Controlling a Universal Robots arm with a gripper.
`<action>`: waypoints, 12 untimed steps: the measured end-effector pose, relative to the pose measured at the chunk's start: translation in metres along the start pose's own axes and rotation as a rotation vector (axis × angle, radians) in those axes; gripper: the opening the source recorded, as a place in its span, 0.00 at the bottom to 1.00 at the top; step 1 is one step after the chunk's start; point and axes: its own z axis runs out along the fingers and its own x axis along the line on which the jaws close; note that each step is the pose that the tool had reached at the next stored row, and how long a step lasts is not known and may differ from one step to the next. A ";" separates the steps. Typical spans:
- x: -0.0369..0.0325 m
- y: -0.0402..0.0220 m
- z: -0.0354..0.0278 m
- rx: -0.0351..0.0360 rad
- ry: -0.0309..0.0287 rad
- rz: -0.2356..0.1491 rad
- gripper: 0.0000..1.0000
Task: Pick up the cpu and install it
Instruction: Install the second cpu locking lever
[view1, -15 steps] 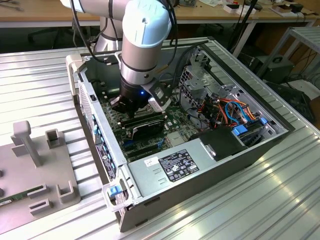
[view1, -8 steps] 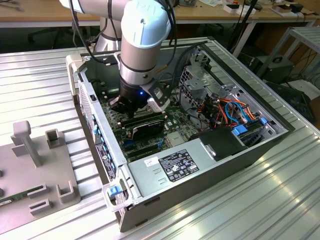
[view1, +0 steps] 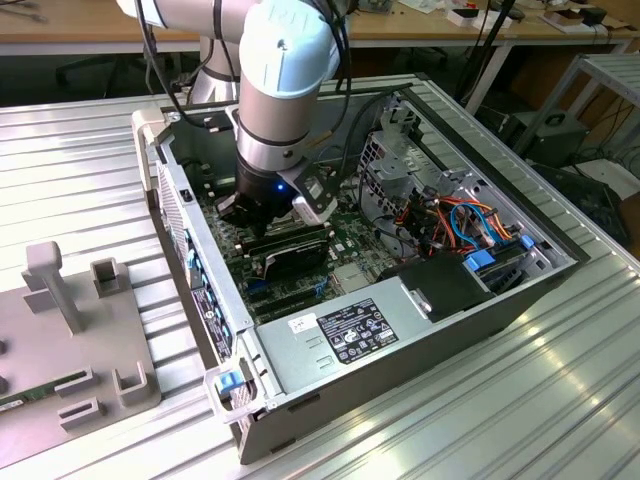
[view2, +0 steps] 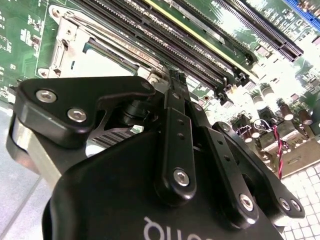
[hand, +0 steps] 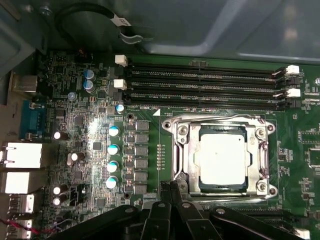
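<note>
Outwardly, in the exterior view: reaching down into the open computer case (view1: 520, 300), with the gripper (view1: 268, 212) low over the motherboard (view1: 345, 225) and next to the memory sticks (view1: 290, 250). Next, in the second wrist view: fingers (view2: 175, 115) pressed together with nothing between them, tips poised just above the board beside the memory slots (view2: 165, 35), a corner of the socket frame (view2: 70, 40) beyond. Lastly, in the first wrist view: closed tips again at the gripper (hand: 168, 186), near one corner of the socket frame (hand: 182, 145); touching it or not, cannot tell. Lying flat inside that frame, silver top up, just beside the memory slots (hand: 200, 87) and clear of the fingers: the cpu (hand: 222, 159). Judged light, thin and rigid, with a smooth lid likely to slip and a delicate underside. Best taken by two opposite edges and kept level, never squeezed hard nor dragged across the socket.
</note>
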 end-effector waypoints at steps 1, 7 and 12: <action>0.0002 0.0001 0.0001 0.0005 0.0004 0.000 0.11; 0.0006 0.0002 0.0008 0.0013 0.0006 0.000 0.11; 0.0006 -0.0001 0.0004 0.0013 0.0005 0.000 0.11</action>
